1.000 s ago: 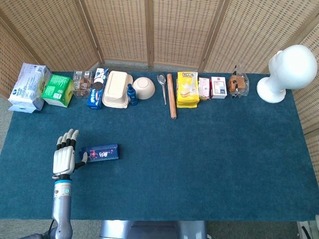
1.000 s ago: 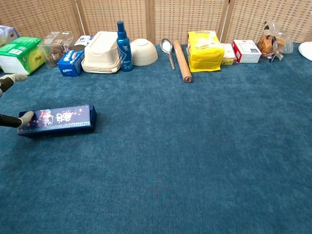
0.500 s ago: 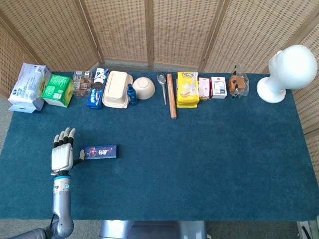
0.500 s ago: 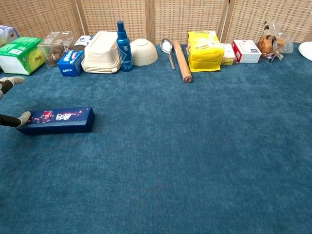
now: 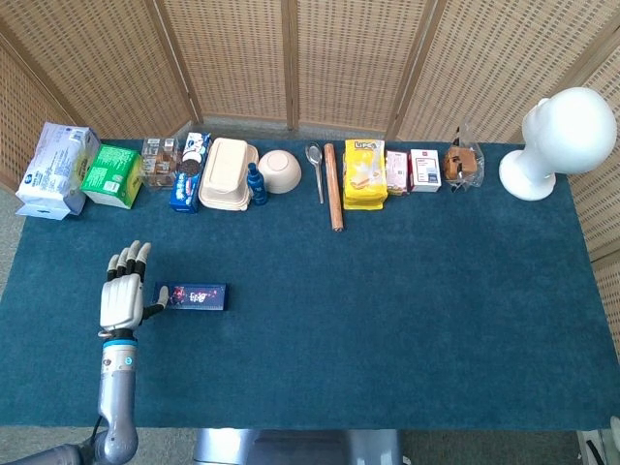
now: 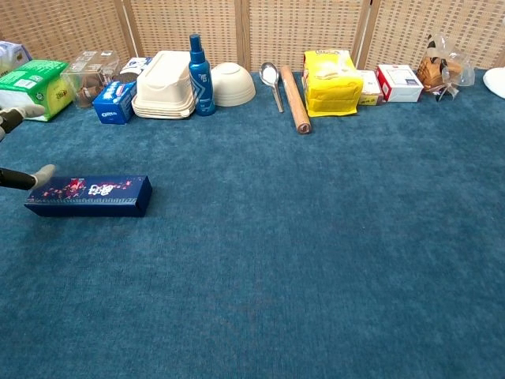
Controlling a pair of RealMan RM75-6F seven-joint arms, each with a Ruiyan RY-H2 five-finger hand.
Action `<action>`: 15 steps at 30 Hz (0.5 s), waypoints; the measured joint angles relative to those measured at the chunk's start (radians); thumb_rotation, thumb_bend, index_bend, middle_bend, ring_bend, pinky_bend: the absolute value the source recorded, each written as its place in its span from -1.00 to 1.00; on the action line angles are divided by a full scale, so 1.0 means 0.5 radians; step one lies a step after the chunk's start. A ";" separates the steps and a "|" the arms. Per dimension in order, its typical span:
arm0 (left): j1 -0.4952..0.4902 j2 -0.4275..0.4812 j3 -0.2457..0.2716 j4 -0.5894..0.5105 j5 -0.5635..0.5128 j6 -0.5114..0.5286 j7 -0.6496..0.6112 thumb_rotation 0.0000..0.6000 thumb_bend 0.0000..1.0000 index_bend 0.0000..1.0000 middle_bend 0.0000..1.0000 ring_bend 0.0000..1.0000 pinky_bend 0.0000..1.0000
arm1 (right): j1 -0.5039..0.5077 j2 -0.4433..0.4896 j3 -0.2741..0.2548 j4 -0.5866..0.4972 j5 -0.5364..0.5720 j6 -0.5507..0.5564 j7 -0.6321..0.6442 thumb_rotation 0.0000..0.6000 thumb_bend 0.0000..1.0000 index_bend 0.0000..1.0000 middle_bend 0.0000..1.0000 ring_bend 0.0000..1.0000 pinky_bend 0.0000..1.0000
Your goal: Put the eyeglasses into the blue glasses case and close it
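Tabletop: blue glasses case (image 5: 197,295) now flat, left robot hand (image 5: 123,299) spread, thumb lifted off it.

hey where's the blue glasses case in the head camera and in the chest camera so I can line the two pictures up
Head view: the blue glasses case lies low on the left, beside the left hand.
Chest view: the case lies at the left edge, mid-height, a fingertip at its left end.
Shared landmark: the blue spray bottle in the back row, beyond and right of the case.
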 measured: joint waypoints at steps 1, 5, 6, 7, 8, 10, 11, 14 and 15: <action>0.003 0.041 0.011 -0.066 -0.002 -0.019 0.004 0.62 -0.24 -0.93 -1.00 -1.00 -1.00 | 0.005 0.001 0.001 -0.011 -0.004 -0.006 -0.013 0.54 -0.29 -1.00 -0.45 -0.85 -0.62; 0.006 0.275 0.069 -0.419 -0.034 -0.119 0.067 0.58 -0.28 -0.92 -1.00 -1.00 -1.00 | 0.023 0.004 0.004 -0.043 -0.015 -0.031 -0.052 0.54 -0.29 -1.00 -0.45 -0.85 -0.62; 0.004 0.332 0.085 -0.495 -0.043 -0.138 0.096 0.58 -0.29 -0.92 -1.00 -1.00 -1.00 | 0.027 0.004 0.004 -0.050 -0.015 -0.038 -0.060 0.54 -0.29 -1.00 -0.45 -0.85 -0.62; 0.002 0.389 0.102 -0.567 -0.054 -0.157 0.131 0.58 -0.31 -0.92 -1.00 -1.00 -1.00 | 0.031 0.005 0.006 -0.058 -0.014 -0.045 -0.070 0.55 -0.29 -1.00 -0.45 -0.85 -0.62; -0.003 0.462 0.125 -0.651 -0.072 -0.180 0.187 0.58 -0.32 -0.92 -1.00 -1.00 -1.00 | 0.034 0.005 0.007 -0.064 -0.014 -0.049 -0.076 0.55 -0.29 -1.00 -0.45 -0.85 -0.62; -0.014 0.556 0.159 -0.751 -0.110 -0.213 0.279 0.58 -0.34 -0.91 -1.00 -1.00 -1.00 | 0.038 0.007 0.009 -0.073 -0.010 -0.055 -0.087 0.55 -0.30 -1.00 -0.45 -0.85 -0.62; -0.026 0.606 0.181 -0.805 -0.141 -0.234 0.341 0.57 -0.35 -0.91 -1.00 -1.00 -1.00 | 0.039 0.008 0.009 -0.077 -0.007 -0.057 -0.091 0.54 -0.30 -1.00 -0.45 -0.85 -0.62; -0.066 0.680 0.223 -0.890 -0.245 -0.273 0.488 0.58 -0.38 -0.90 -1.00 -1.00 -1.00 | 0.040 0.007 0.010 -0.086 0.000 -0.064 -0.103 0.54 -0.29 -1.00 -0.45 -0.85 -0.62; -0.081 0.692 0.231 -0.904 -0.282 -0.281 0.527 0.58 -0.39 -0.90 -1.00 -1.00 -1.00 | 0.041 0.006 0.010 -0.089 0.001 -0.066 -0.107 0.54 -0.29 -1.00 -0.45 -0.85 -0.62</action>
